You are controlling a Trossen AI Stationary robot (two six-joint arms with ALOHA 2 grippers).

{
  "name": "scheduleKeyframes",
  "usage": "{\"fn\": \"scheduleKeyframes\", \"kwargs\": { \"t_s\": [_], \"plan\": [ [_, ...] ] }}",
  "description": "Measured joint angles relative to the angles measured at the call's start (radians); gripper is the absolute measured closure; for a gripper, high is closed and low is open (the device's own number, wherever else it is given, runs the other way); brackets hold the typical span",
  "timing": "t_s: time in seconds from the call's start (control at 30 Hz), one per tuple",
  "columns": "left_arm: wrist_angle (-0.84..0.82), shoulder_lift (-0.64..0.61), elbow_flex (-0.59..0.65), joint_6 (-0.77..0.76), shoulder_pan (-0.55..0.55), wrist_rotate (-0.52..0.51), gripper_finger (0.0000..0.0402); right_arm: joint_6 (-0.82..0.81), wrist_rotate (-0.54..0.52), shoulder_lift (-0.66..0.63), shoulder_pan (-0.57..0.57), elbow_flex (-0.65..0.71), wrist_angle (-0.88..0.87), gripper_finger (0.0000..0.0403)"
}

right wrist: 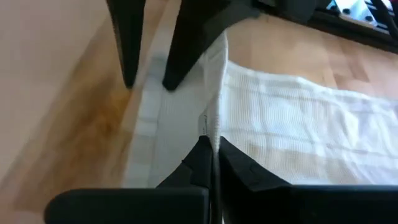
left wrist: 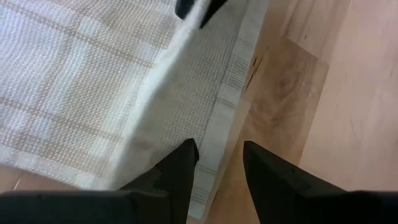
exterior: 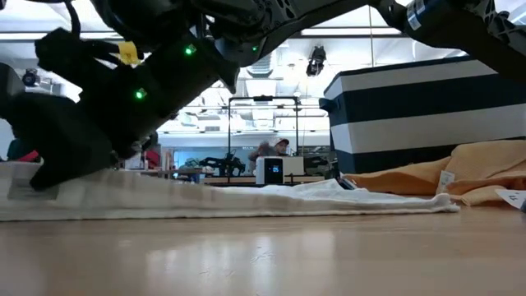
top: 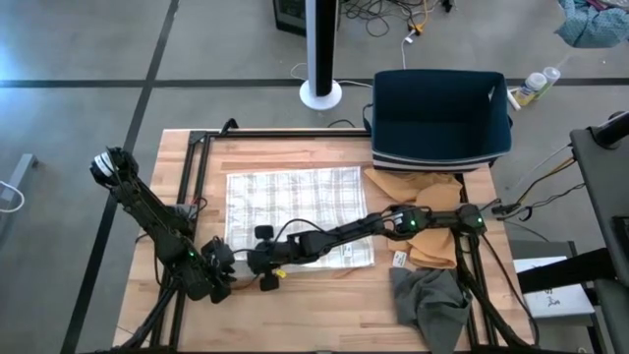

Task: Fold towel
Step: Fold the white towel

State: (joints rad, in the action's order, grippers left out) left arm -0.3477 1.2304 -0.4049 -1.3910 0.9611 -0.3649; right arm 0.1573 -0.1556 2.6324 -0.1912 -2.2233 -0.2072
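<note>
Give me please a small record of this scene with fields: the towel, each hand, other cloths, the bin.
towel: checked towel flat on the wooden table
right hand: right hand shut on a raised fold at the towel's near edge
left hand: left hand open over the same edge
other cloths: tan cloth, grey cloth
bin: striped bin at the far side

Right gripper (right wrist: 211, 152) pinched closed; left gripper (left wrist: 219, 155) parted.
</note>
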Motion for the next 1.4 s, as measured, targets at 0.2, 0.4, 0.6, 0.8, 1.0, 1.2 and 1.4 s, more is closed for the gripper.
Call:
{"fn": "scheduleKeyframes", "kwargs": {
  "t_s": [0.2, 0.4, 0.6, 0.8, 1.0, 1.2, 1.4],
  "plan": [
    [0.000, 0.000, 0.000, -0.016, 0.000, -0.003, 0.0265, 0.099, -0.055, 0.003, -0.015, 0.012, 0.002, 0.0396],
    [-0.014, -0.002, 0.000, -0.040, 0.000, -0.010, 0.0265, 0.106, -0.047, 0.003, -0.031, 0.014, 0.004, 0.0390],
    [-0.015, -0.002, 0.000, -0.048, -0.001, -0.002, 0.0263, 0.105, -0.048, 0.004, -0.045, 0.033, 0.011, 0.0375],
    [-0.014, -0.002, 0.000, -0.059, -0.001, 0.003, 0.0267, 0.046, -0.081, 0.005, -0.047, 0.039, 0.089, 0.0360],
    [-0.012, -0.003, 0.000, -0.068, -0.001, 0.012, 0.0263, 0.050, -0.091, 0.005, -0.047, 0.060, 0.116, 0.0367],
    [-0.012, -0.005, 0.000, -0.069, -0.001, 0.016, 0.0262, -0.048, -0.047, 0.005, -0.047, 0.100, 0.129, 0.0362],
    [-0.011, -0.005, -0.001, -0.069, -0.001, 0.017, 0.0262, -0.168, 0.039, 0.005, -0.051, 0.101, 0.185, 0.0326]
  ]
}}
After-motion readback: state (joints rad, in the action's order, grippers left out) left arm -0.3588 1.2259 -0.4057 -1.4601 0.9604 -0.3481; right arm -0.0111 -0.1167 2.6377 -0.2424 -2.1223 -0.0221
